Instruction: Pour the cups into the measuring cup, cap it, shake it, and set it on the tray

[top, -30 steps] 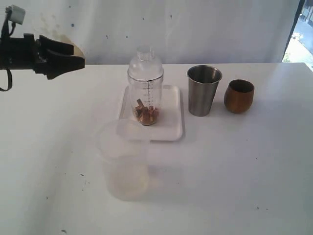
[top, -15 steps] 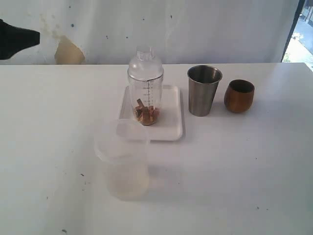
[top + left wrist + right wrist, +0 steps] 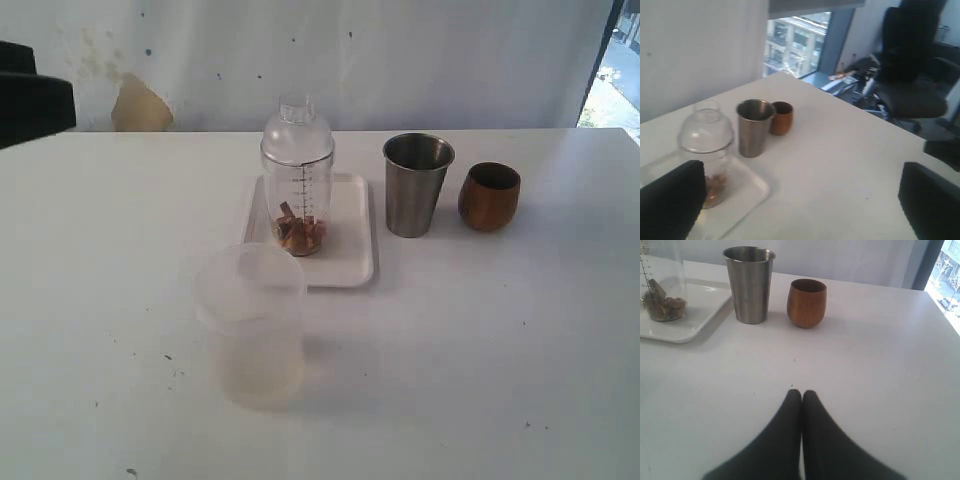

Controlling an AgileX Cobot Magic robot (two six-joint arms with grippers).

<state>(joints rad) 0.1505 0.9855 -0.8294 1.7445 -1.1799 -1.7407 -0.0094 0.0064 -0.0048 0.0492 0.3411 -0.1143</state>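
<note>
Exterior view: I had pulled left arm (image 3: 35, 105) back off desk (image 3: 500, 350); left jaws released, empty. Capped measuring cup (image 3: 297, 185) sat on tray (image 3: 355, 268), well ahead of clenched right jaws. Task looked done.

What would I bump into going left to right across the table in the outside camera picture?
First the frosted tub, then the measuring cup, then the steel tumbler, then the brown cup.
</note>
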